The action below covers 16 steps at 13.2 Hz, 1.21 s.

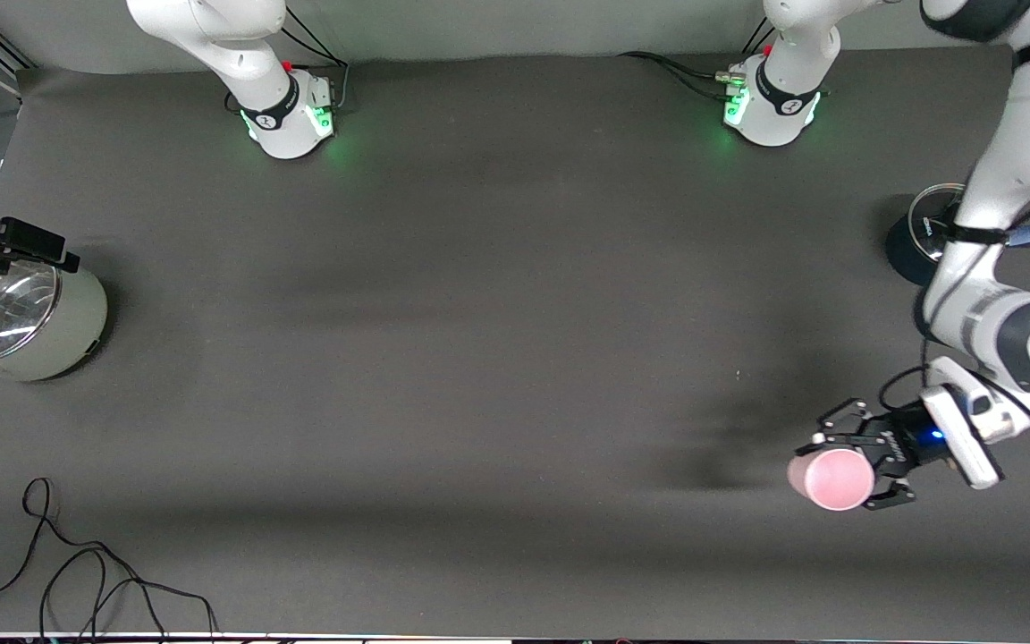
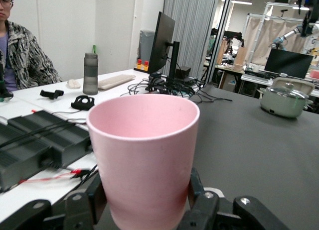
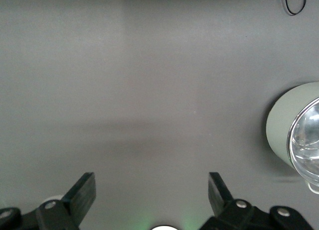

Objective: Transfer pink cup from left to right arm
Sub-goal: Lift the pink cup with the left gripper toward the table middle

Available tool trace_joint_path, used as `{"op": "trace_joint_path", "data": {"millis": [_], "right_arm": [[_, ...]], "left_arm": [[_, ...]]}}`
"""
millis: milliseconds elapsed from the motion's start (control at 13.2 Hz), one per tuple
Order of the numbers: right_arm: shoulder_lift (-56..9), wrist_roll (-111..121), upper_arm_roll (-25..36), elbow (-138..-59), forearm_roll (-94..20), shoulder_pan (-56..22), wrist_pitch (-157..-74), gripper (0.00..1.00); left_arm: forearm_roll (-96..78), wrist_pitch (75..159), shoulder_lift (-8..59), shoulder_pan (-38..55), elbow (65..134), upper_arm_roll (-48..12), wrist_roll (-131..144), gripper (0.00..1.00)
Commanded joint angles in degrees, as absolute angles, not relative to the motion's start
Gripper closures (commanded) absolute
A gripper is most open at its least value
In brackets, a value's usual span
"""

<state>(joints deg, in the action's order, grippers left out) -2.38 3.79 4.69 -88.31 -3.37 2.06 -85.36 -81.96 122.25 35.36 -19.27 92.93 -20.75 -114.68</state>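
The cup (image 1: 831,479) is seen from above in the front view, up in the air over the counter (image 1: 479,358) at the left arm's end. The left claw (image 1: 855,470) is closed on its lower part, a finger on each side. In that view the cup's round pink mouth is turned up toward the camera.

In the left wrist view the cup (image 2: 143,160) is seen from the side. It stands straight up from the claw (image 2: 144,210), wide rim up, narrow base down between the black fingers (image 2: 204,210). Its long axis runs across the way the claw points. The inside is shown to be bare.

The green pot (image 1: 28,309) with a glass lid is set on the counter at the right arm's end. A dark round thing (image 1: 917,237) is partly hidden by the left arm.

The right claw (image 3: 152,195) is shown in the right wrist view and at the edge of the front view. It is held wide open over bare counter beside the pot (image 3: 294,130), with nothing between its fingers. In the front view only the right arm's base and claw are shown.
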Motion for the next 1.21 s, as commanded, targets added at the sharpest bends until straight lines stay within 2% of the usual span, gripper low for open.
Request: {"op": "trace_joint_path", "data": {"millis": [0,151,454,833,1135], "right_arm": [[-2.72,4.66,4.92,-87.45,-4.22,1.93,-84.73,0.0],[-2.72,4.66,4.92,-87.45,-4.22,1.93,-84.73,0.0],[-2.72,4.66,4.92,-87.45,-4.22,1.93,-84.73,0.0],[-2.81,4.57,4.92,-87.45,-4.22,1.93,-84.64,0.0],[-2.64,2.91,4.83,-87.36,-4.31,1.67,-83.85,0.0]], "left_arm": [[-86.48,132.76,28.92,-19.69,101.06,-29.32,-114.35,0.47],[-89.8,140.76,27.34,-19.86,102.56,-36.88,-114.17,0.47],[-94.91,160.35,28.91,-16.28,100.91,-51.22,-114.08,0.47],[-96.59,168.74,28.83,-8.1,98.62,-52.91,-113.99,0.46],[-96.5,175.23,28.83,-7.38,98.26,-58.7,-113.99,0.46]]}}
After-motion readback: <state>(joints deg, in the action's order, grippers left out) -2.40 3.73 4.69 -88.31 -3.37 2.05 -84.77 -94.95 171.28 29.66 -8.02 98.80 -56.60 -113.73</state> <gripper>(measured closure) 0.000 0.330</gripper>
